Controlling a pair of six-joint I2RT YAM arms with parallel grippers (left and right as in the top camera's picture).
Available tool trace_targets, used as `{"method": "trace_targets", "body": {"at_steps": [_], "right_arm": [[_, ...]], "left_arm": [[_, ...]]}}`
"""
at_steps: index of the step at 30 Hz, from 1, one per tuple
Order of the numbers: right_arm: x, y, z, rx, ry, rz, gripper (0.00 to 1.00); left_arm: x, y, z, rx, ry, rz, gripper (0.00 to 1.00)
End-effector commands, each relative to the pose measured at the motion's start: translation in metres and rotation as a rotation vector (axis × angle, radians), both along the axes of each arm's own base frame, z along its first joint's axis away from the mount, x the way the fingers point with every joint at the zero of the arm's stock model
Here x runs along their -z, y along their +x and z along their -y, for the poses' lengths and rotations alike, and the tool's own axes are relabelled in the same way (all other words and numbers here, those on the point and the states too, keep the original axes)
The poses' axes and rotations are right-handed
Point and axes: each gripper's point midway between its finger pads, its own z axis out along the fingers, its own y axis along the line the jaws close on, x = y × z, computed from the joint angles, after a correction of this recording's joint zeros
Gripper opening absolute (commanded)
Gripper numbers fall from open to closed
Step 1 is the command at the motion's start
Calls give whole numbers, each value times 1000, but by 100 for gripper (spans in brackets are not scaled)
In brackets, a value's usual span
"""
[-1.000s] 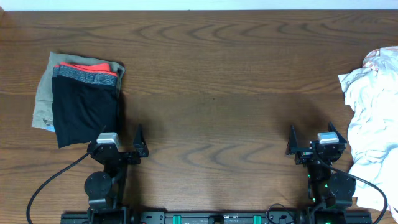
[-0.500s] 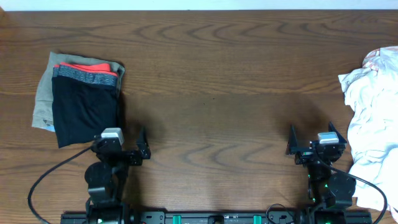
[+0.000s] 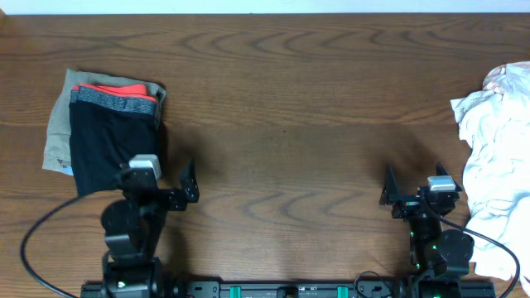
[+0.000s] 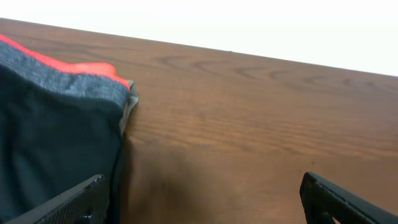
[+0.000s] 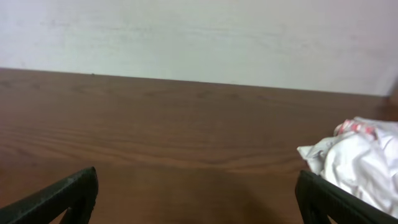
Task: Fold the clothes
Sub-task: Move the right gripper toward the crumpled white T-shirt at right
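- Currently, the left hand [image 3: 161,180] and right hand [image 3: 416,185] sit spread, holding nothing.
- Crumpled white clothes [image 3: 495,174] lie heaped just beside the right hand's outer side.
- Likely light and limp; pinch a free edge.

The clothes [image 3: 497,165] are white, the stack [image 3: 112,153] black, grey, orange and khaki, the table [image 3: 315,99] wood-grained brown.
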Motion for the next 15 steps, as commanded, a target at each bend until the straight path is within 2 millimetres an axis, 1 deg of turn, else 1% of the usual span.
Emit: {"method": "trace_targets", "body": {"at_steps": [1, 3, 6, 15], "right_arm": [[1, 0, -1, 4, 68, -6, 99], [1, -1, 0, 12, 68, -12, 99], [4, -3, 9, 66, 63, -53, 99], [-8, -17, 27, 174, 43, -220, 99]], "left_arm": [[-25, 5, 5, 24, -16, 0, 98], [-29, 7, 5, 24, -17, -22, 98], [-30, 11, 6, 36, -23, -38, 98], [-18, 7, 8, 43, -31, -92, 98]]}}
